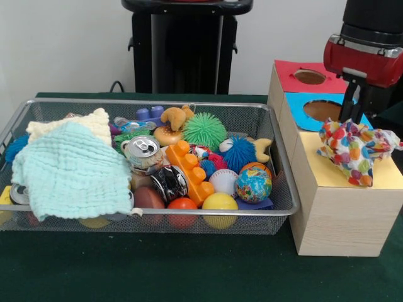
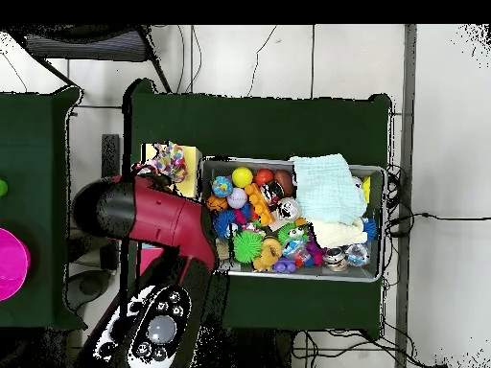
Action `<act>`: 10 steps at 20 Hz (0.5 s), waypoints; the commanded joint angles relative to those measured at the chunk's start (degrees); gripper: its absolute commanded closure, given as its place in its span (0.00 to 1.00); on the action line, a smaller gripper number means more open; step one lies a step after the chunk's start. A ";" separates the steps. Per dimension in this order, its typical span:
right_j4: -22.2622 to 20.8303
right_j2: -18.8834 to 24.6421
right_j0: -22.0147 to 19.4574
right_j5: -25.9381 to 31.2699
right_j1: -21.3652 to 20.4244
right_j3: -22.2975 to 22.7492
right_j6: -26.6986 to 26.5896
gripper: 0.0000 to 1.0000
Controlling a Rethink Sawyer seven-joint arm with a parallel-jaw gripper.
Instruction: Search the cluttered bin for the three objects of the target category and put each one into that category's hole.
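The wire mesh bin (image 1: 151, 102) stands at the left, full of toys; in the overhead view (image 2: 278, 160) it lies right of the boxes. One dotted white cloth (image 1: 352, 150) sits bunched on the yellow top (image 1: 387, 179) of the pale wooden box and hides the hole. My gripper (image 1: 345, 121) comes down from above and is shut on the cloth's upper left peak. The same cloth (image 2: 171, 158) shows overhead beside my red arm (image 2: 144, 211). No other dotted cloth shows in the bin.
A mint waffle cloth (image 1: 72, 170) and a cream waffle cloth (image 1: 69, 126) cover the bin's left part. Balls, a can (image 1: 143, 150) and an orange brick (image 1: 189, 170) fill the remainder. The blue-topped opening (image 1: 322, 111) and the red-topped opening (image 1: 309, 77) lie behind the yellow top.
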 commanded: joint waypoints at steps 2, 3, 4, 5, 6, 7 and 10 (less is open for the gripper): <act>4.38 2.95 -0.03 -3.02 3.88 -2.14 17.80 1.00; 4.64 2.97 -0.07 -3.24 4.13 -2.35 17.74 1.00; 4.89 3.00 -0.12 -3.58 4.37 -2.53 17.71 1.00; 5.01 2.97 -0.22 -3.60 4.47 -2.70 17.43 1.00; 5.19 2.97 -0.34 -3.55 4.59 -2.87 17.19 1.00; 5.28 2.70 -0.32 -3.61 4.76 -3.07 17.02 1.00; 5.42 2.76 -0.52 -4.16 4.94 -3.19 16.14 1.00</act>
